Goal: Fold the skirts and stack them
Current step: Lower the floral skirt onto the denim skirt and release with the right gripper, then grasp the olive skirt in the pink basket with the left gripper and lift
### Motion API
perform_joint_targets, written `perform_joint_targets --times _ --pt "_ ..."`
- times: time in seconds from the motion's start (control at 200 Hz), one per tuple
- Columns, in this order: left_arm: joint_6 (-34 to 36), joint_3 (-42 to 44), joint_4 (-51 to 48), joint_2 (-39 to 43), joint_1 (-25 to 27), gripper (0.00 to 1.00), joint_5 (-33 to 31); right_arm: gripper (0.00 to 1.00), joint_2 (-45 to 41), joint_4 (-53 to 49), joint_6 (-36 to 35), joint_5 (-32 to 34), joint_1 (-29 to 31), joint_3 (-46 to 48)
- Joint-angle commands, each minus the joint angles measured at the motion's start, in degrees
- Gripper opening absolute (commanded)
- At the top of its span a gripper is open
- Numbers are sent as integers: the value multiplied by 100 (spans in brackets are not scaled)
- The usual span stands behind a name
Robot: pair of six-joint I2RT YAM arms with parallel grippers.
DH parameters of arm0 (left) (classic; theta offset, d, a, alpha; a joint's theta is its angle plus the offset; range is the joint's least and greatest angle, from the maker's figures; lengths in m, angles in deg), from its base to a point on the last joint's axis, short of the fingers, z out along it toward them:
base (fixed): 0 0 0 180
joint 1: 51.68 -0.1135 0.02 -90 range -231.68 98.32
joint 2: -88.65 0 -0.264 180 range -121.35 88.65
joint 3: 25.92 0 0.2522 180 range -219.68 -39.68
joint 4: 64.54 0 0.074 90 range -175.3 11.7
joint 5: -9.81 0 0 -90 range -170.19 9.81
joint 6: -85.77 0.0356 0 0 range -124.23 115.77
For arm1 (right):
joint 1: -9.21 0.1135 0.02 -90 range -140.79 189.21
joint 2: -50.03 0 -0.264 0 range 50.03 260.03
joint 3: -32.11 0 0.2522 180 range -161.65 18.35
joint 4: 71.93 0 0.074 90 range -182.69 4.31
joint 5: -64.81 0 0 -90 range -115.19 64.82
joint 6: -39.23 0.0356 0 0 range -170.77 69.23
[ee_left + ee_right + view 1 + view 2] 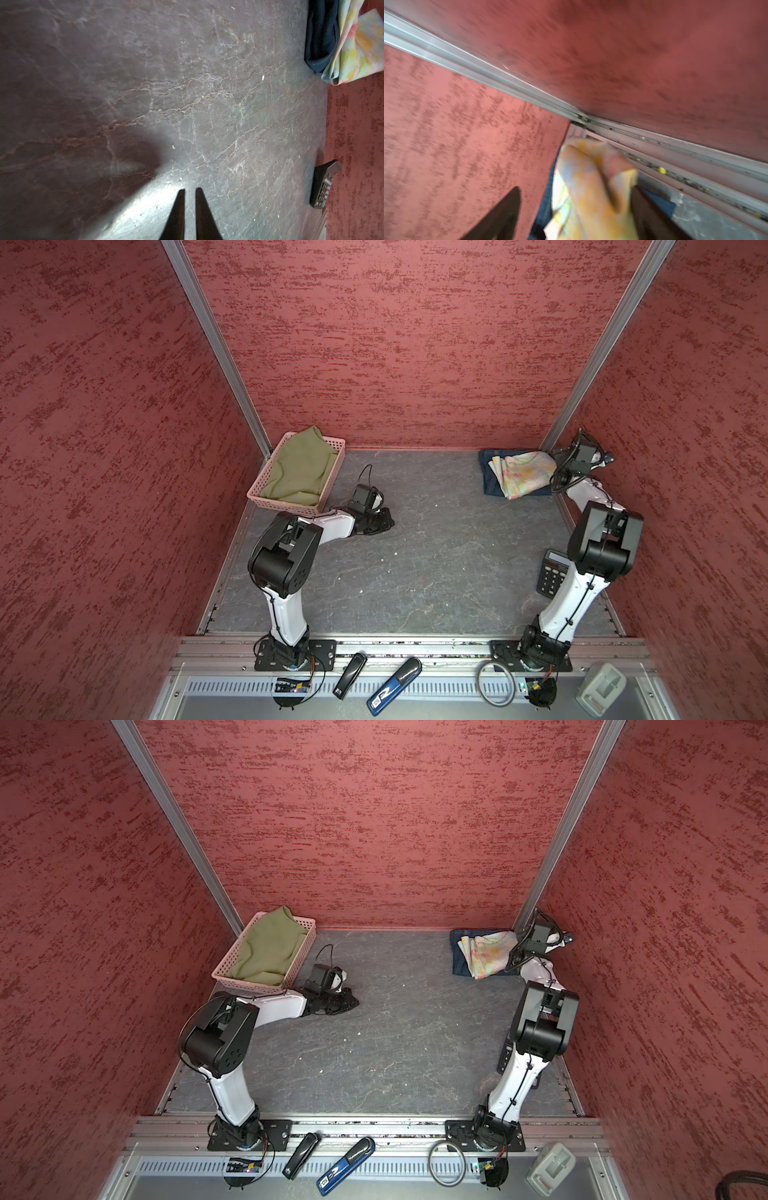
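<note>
My left gripper (190, 189) hangs low over the bare table (436, 556), just off the near right corner of the pink basket (286, 504). Its jaws are parted by only a narrow slit and have nothing between them. The olive skirt (301, 468) lies crumpled in that basket in the far left corner, with one fold rising above the back rim. From there the whole middle of the table is open to me, right across to the stack in the far right corner. There the pastel skirt (523, 475) lies folded on top of the denim skirt (488, 477), and denim shows along the stack's left and near edges. My right gripper (576, 188) is at the stack's right end, crowded into the corner where the back wall meets the side wall and its metal rail. Its jaws are spread wide, with a hump of the pastel cloth between them, and they are not clamped on it. A calculator (552, 572) lies near the right edge beside my right arm.
</note>
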Motion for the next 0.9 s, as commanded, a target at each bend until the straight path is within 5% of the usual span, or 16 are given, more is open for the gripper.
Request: perform_joint_targets --times 0.0,0.23,0.321,0.591,0.756,0.892 --pt "6 -74 -77 120 16 37 -48 95 246 -1170 -819 -148 5 -805" --pt "368 -345 -568 461 38 85 -481 99 621 -2308 -1955 -292 425 -2098" --pt "592 -705 -1005 696 67 96 -718 99 599 -2416 -2373 -260 823 -2254" --pt "1099 -2702 -3157 1162 -172 97 -2080 99 -271 -1728 -3172 -566 2231 -991" --pt "1190 -3451 -4250 1092 -1129 92 -2677 98 -1425 -528 -3270 -901 2922 885" --pt "938 -3440 -4619 993 -2066 88 -2384 93 -2069 -170 -3209 -1214 3270 1913"
